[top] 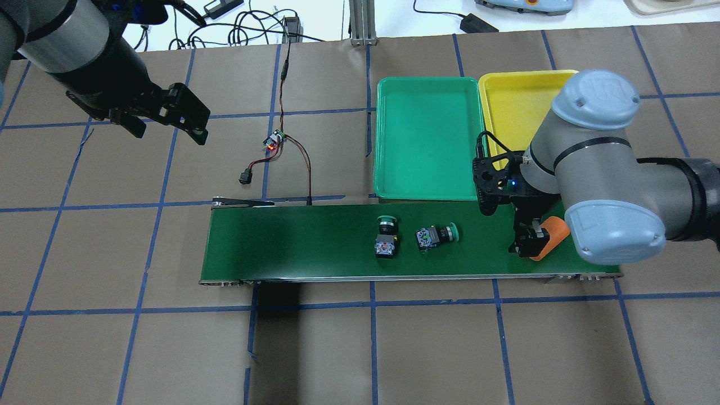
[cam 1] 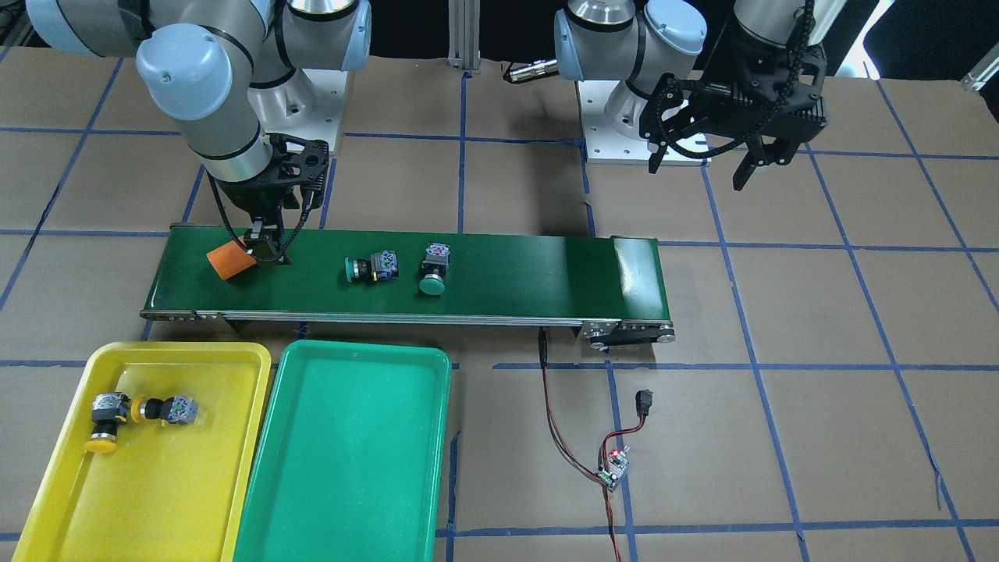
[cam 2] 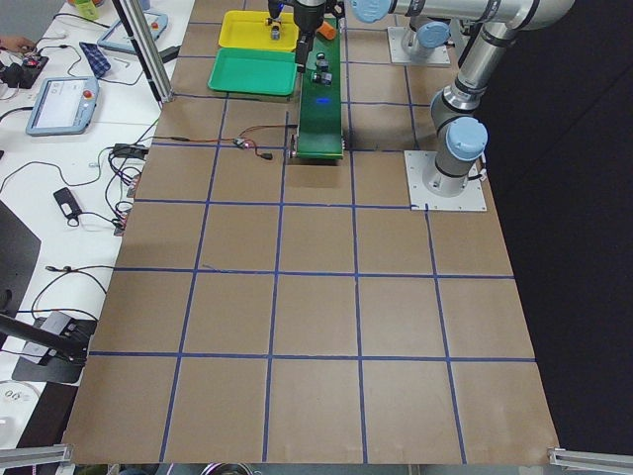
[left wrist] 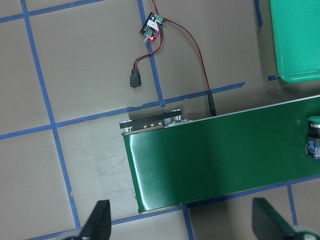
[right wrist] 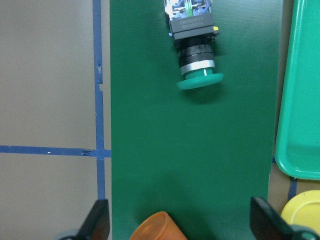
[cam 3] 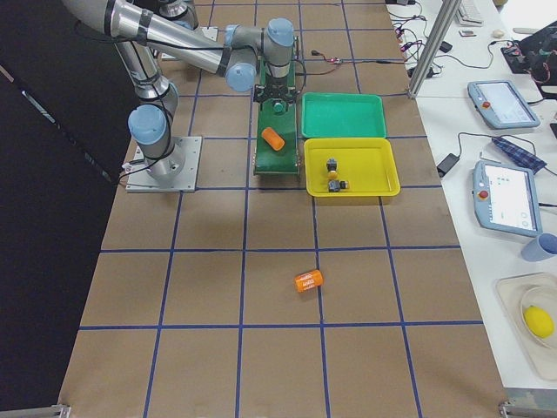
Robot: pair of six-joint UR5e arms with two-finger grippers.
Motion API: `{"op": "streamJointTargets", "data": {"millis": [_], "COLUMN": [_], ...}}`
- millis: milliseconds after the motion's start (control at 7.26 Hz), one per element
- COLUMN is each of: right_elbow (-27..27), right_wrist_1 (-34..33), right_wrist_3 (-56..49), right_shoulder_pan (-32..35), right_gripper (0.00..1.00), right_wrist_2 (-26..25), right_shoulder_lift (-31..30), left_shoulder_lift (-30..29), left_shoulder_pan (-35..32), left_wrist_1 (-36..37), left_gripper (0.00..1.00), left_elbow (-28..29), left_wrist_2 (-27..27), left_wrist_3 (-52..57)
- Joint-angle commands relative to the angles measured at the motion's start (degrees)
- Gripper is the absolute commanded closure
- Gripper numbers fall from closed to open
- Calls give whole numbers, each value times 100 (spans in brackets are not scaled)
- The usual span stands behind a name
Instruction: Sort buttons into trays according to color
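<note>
Two green-capped buttons lie on their sides on the conveyor belt [cam 1: 531, 265], one [cam 1: 371, 268] beside the other [cam 1: 433, 269]; they also show in the overhead view [top: 387, 236] [top: 436, 236]. Two yellow-capped buttons [cam 1: 105, 421] [cam 1: 164, 410] lie in the yellow tray [cam 1: 179, 499]. The green tray [cam 1: 351, 468] next to it holds nothing. My right gripper [cam 1: 265, 250] is open, low over the belt, beside an orange cylinder [right wrist: 157, 227] without gripping it; a green button [right wrist: 195, 55] lies ahead of it. My left gripper [top: 169, 121] is open and empty, high above the table beyond the belt's other end.
A small controller board [cam 1: 614, 468] with red and black wires lies on the table near the belt's motor end. A second orange cylinder [cam 3: 308, 280] lies on the table far from the belt. The right arm hides part of the yellow tray [top: 517, 101] in the overhead view.
</note>
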Motion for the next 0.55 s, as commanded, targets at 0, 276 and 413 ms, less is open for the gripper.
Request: {"op": "streamJointTargets", "data": {"millis": [0, 276, 413], "right_elbow": [156, 482, 492], "right_wrist_1": [-294, -805, -789], "right_wrist_3": [-20, -21, -21], "right_shoulder_pan": [0, 0, 0], "right_gripper": [0, 0, 0], "right_wrist_2": [-39, -57, -57], "right_shoulder_lift": [9, 9, 9], "left_shoulder_lift": [1, 1, 1], "left_shoulder_pan": [0, 0, 0], "left_wrist_1": [0, 0, 0], "left_gripper": [0, 0, 0], "left_elbow": [12, 12, 13], "left_wrist_2": [-1, -27, -27], "left_wrist_3": [0, 0, 0]}}
